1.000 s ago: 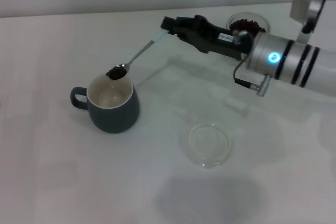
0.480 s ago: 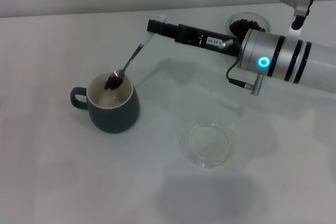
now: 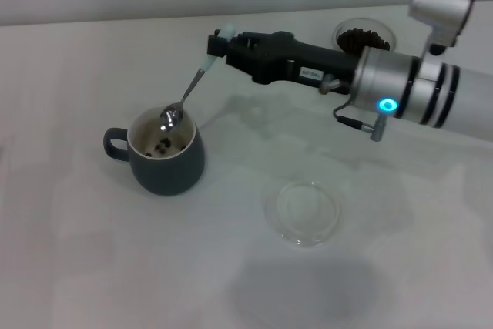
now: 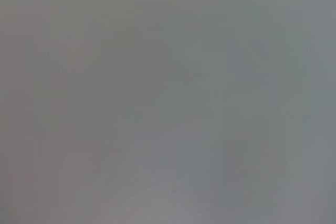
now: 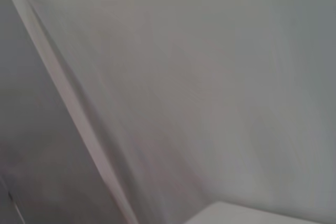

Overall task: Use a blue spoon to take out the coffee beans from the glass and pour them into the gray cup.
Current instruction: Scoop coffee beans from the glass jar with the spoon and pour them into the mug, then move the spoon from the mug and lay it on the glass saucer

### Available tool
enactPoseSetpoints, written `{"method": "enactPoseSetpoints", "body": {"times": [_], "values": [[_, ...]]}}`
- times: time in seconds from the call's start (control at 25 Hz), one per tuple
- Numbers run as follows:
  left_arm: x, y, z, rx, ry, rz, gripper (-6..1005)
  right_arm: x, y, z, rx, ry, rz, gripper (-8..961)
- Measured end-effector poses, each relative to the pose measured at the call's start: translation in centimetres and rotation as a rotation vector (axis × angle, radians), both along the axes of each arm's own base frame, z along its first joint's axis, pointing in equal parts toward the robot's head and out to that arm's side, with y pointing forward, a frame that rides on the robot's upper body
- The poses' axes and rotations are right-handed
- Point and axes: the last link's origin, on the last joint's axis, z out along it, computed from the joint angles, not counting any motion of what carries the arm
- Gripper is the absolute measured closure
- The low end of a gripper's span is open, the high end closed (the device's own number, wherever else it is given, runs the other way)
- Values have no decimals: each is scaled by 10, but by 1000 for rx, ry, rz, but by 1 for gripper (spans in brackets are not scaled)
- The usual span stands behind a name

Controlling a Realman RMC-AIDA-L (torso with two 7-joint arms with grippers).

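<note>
In the head view my right gripper [image 3: 221, 43] is shut on the pale blue handle of the blue spoon [image 3: 189, 86]. The spoon slants down and its silver bowl hangs tipped over the mouth of the gray cup [image 3: 163, 152], on the left of the table. A few coffee beans [image 3: 162, 145] lie on the cup's white inside. The glass [image 3: 363, 36] with the heap of beans stands at the back right, partly behind my right arm. My left gripper is out of view. Both wrist views show only plain grey surfaces.
A flat clear glass saucer [image 3: 303, 211] lies on the white table in front of my right arm. The table's far edge meets a pale wall behind the glass.
My right wrist has rolled and tipped the spoon. The beans that were in its bowl have dropped into the gray cup, and the spoon's bowl is bare.
</note>
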Motion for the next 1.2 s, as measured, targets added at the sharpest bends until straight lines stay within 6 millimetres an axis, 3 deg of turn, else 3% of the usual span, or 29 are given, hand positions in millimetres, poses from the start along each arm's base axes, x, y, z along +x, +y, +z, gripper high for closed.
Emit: {"method": "enactPoseSetpoints", "body": {"times": [0.2, 0.36, 0.52, 0.72, 1.2], "values": [[1, 1, 0, 0, 0, -2, 226, 19, -9, 40, -5, 139, -48, 690], [1, 2, 0, 0, 0, -5, 227, 56, -29, 84, 15, 128, -106, 687], [0, 2, 1, 1, 4, -3, 227, 91, -52, 103, -15, 80, -187, 685], [0, 1, 2, 3, 6, -1, 227, 115, -73, 98, -84, 8, -252, 681], [5, 9, 1, -1, 10, -17, 226, 125, -81, 60, -176, -114, -314, 674]]}}
